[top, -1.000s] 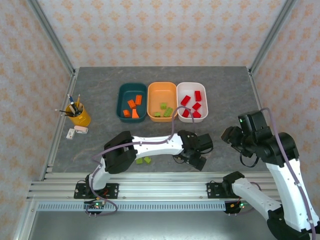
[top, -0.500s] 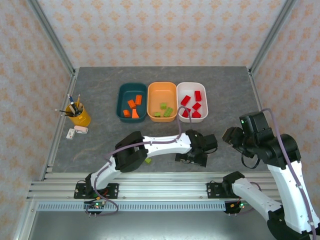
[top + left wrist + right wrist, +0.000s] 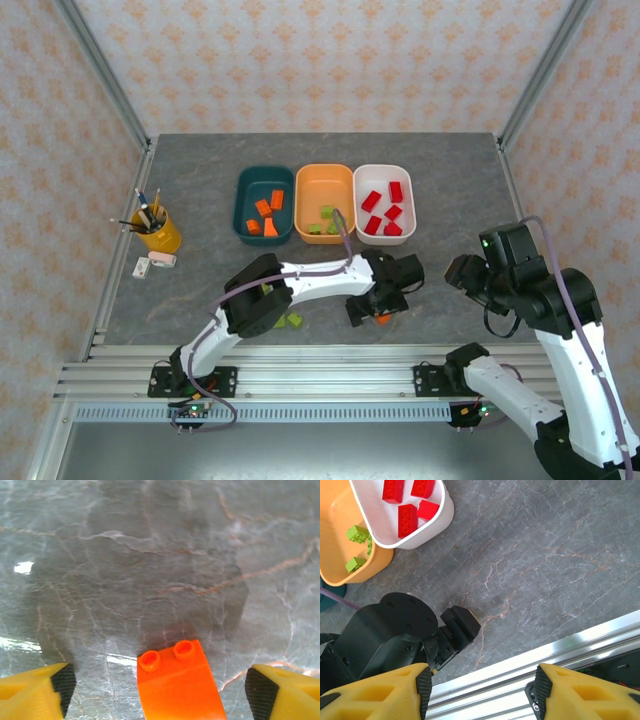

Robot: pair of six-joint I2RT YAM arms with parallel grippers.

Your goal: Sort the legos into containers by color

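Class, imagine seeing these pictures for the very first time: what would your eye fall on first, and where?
Three tubs in a row at mid-table: teal tub holding orange bricks, orange tub holding green bricks, white tub holding red bricks. Nearer the front, the left end effector stands open astride a loose orange brick.

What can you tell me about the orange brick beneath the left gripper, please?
The orange brick is glossy, smooth plastic with two round studs at its far end. It lies on the grey marbled table between the left gripper's open yellow fingers, touching neither. Its near end is cut off by the frame.
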